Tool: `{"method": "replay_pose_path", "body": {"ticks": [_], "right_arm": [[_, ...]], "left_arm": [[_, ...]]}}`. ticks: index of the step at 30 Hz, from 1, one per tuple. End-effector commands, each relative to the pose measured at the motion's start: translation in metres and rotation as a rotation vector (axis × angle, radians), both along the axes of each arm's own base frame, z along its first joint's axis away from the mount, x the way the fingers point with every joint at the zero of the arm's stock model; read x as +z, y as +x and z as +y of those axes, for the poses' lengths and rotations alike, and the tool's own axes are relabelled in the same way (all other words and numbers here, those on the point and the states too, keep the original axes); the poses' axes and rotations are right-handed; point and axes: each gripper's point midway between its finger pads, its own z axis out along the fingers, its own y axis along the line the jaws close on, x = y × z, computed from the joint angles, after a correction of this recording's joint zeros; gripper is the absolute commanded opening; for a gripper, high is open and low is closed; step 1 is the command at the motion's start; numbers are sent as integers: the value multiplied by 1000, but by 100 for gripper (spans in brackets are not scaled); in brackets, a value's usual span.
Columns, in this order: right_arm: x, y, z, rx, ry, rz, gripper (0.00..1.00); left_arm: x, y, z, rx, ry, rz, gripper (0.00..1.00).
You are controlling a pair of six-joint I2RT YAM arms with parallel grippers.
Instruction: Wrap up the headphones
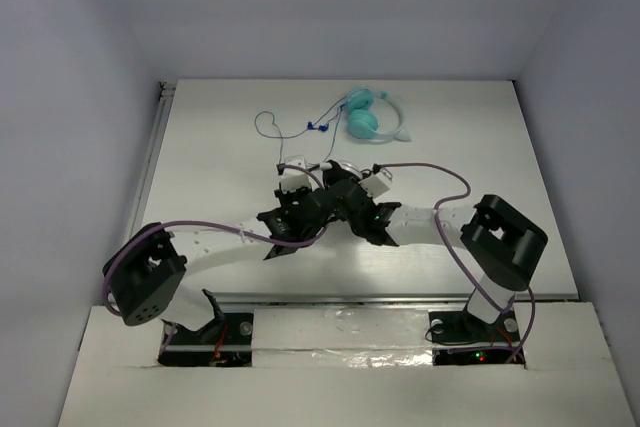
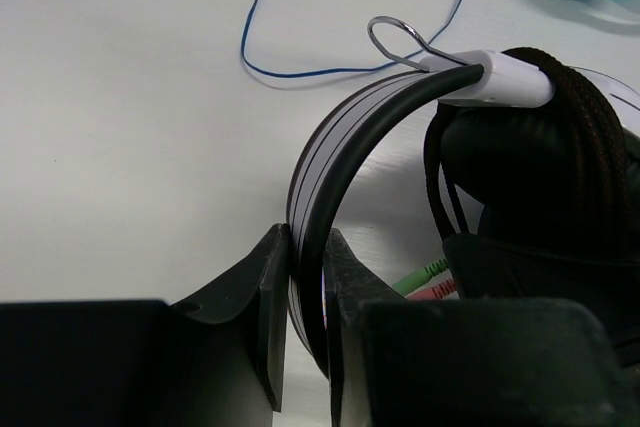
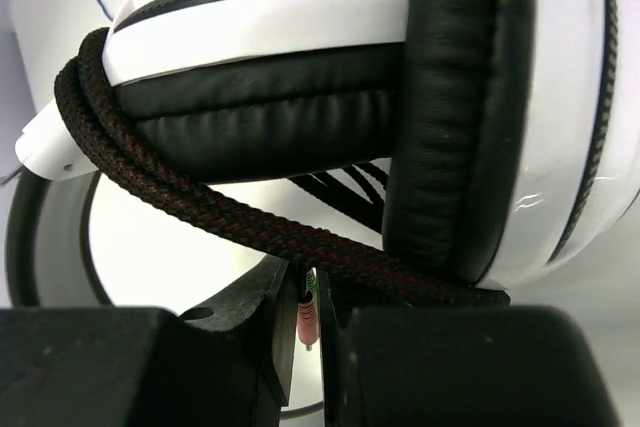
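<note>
At the centre of the overhead view, on the white table (image 1: 210,177), we see the headphones (image 1: 338,169), mostly hidden beneath both arms. The left gripper (image 2: 308,257) is clamped on the black-and-white headband (image 2: 335,137). The right gripper (image 3: 306,297) is pinched together on the pink and green plugs (image 3: 306,315) of the braided cable (image 3: 200,197), which winds around the earcups (image 3: 450,97). Smaller teal headphones (image 1: 368,119) lie farther up the frame, apart. The left wrist view cuts them off at its upper right corner.

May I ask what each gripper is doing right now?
Left gripper: shut on the black-and-white headphone headband.
Right gripper: shut on the pink and green plugs of the braided dark cable.
</note>
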Motion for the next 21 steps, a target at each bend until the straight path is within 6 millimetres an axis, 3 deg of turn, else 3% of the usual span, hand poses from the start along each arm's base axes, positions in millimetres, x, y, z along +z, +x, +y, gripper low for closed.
{"method": "replay_pose_path", "body": {"ticks": [1,5,11,17,20,21], "right_arm": [[46,11,23,-10,18,-132,17],[45,-11,32,102,21,-112,23],[29,-45,27,246,-32,-47,37],[8,-89,34,424,-93,33,38],[16,-95,28,438,-78,32,39],[27,-97,25,445,-71,16,43]], "left_arm": [[43,-10,-63,-163,-198,-29,0],[41,-9,-61,-164,-196,-27,0],[35,-5,-57,-166,-199,-11,0],[19,-3,-55,-177,-203,32,0],[11,-3,-56,-188,-195,56,0],[6,-3,-58,-196,-190,68,0]]}}
